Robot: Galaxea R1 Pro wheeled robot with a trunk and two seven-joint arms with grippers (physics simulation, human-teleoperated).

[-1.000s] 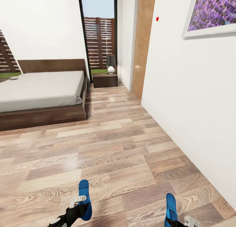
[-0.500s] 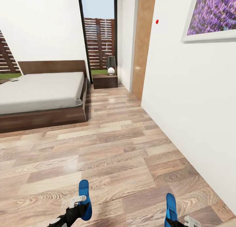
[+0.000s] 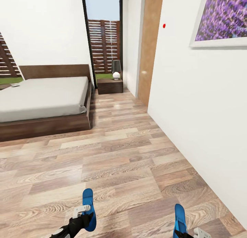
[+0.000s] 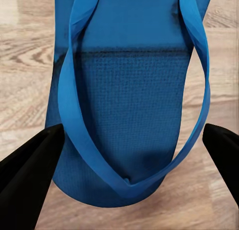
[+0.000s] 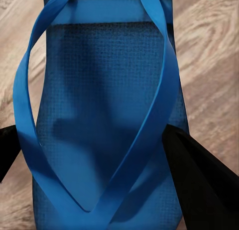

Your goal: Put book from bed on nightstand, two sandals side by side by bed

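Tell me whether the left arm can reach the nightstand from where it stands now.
Probably not. The nightstand sits far across the floor beside the bed, while the left claw hangs low near the robot, shut on a sandal. Nothing blocks the way, so driving closer should do.

Wood-plank floor [image 3: 130, 155]: light brown, mixed tones, runs from foreground to far wall. Bed [image 3: 44, 93] stands on it at left, off-white mattress on dark brown platform, brown headboard against far wall. Small flat object [image 3: 15, 85] lies on mattress near headboard, too small to identify. Nightstand [image 3: 109, 85] stands on floor just beside bed's far corner; carries lamp [image 3: 116, 69] with dark shade, round white base.
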